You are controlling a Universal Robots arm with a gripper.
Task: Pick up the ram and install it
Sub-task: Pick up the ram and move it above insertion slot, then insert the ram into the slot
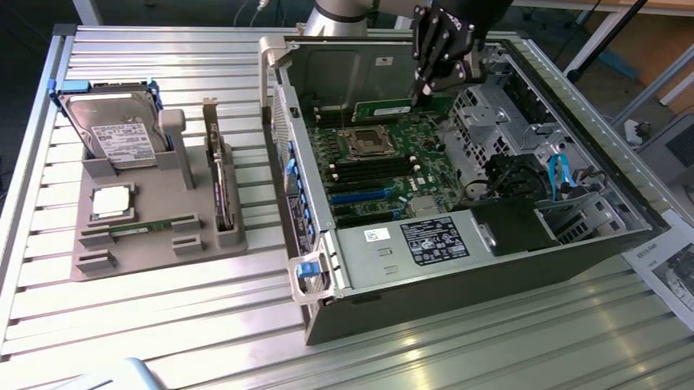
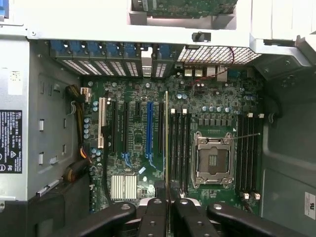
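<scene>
While the fingers [image 1: 423, 81] are clamping nearly shut on the ram [image 1: 382, 106], the arm is holding it on edge inside the computer case [image 1: 488, 280], above the motherboard [image 2: 133, 148], apparently so its lower edge is facing the memory slots [image 2: 180, 153].

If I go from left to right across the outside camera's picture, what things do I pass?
You pass the hard drive, upright card, ram stick, blue cable, paper sheet.
</scene>
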